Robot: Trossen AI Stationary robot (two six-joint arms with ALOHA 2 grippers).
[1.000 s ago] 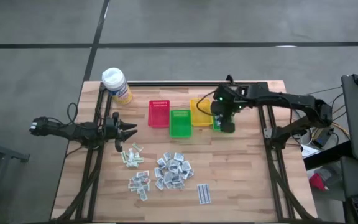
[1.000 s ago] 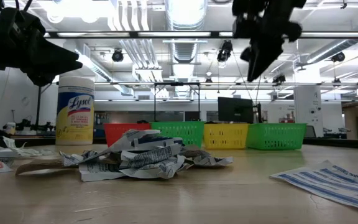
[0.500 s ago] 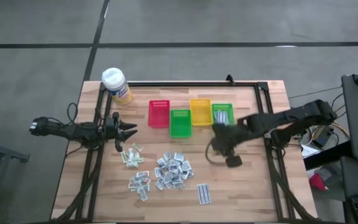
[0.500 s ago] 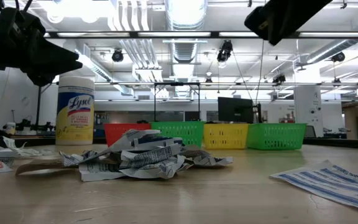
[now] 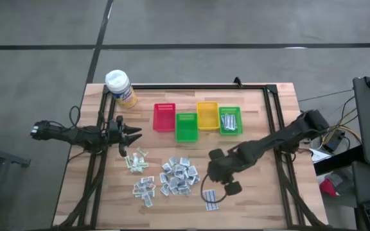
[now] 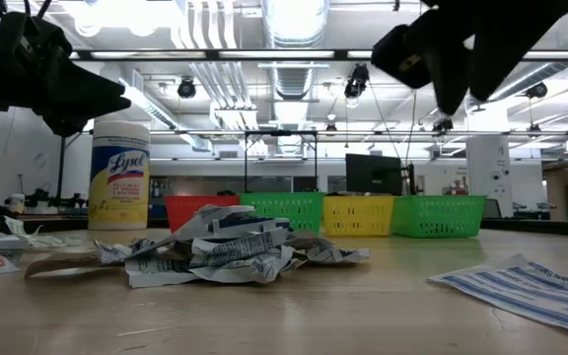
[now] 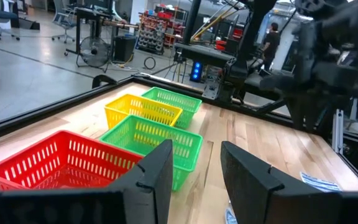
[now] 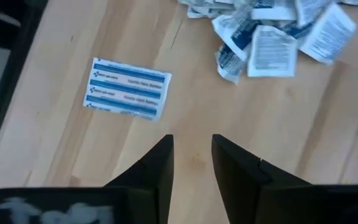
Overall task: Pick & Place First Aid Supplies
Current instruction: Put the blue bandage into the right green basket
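Alignment over the blue-striped strips [image 8: 127, 89] is needed: the right pincer [image 8: 191, 163], fingers parted and holding nothing, is hung above bare bench [image 5: 262, 192] between those strips and the central pile of packets [image 5: 179, 176]. It should be centred on the strips, lowered squarely, and closed only on contact. The left pincer [image 7: 193, 169] is parked open and empty near the bins [image 7: 151, 138]. A second earlier, the right arm was seen over the far green bin [image 5: 230, 120]; it has been swung forward since.
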